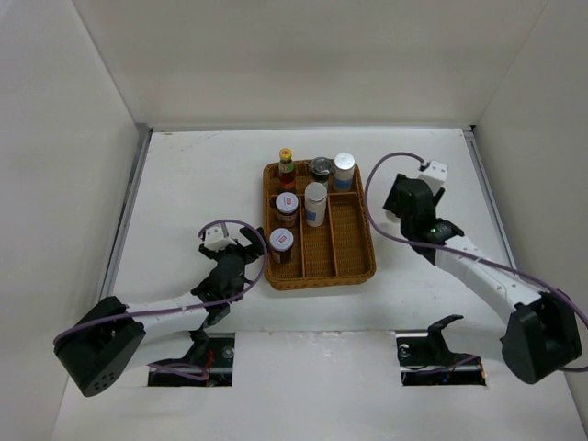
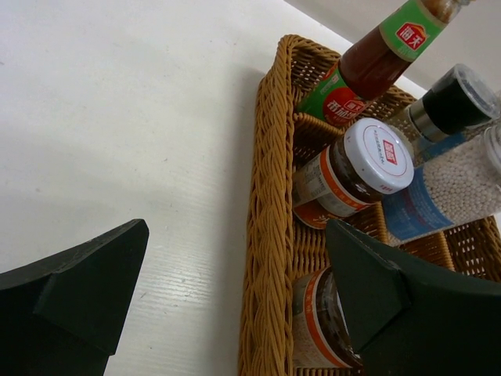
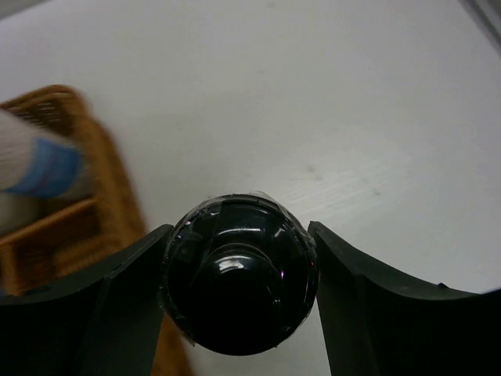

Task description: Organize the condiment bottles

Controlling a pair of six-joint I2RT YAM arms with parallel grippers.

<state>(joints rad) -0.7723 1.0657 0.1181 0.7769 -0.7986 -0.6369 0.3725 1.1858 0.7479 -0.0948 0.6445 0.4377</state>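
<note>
Gripping black-capped bottle [image 3: 237,270], right gripper [image 3: 239,235], bottle body hidden, wicker tray [image 3: 106,168] blurred

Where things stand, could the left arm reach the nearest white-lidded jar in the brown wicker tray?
Probably yes: the open left gripper sits just outside the wicker tray's wall, beside that white-lidded jar.

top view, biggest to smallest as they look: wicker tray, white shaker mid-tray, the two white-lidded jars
1. wicker tray, by far the largest.
2. white shaker, a little longer than either jar.
3. rear white-lidded jar and front white-lidded jar: they look alike, so no ranking between them.
</note>
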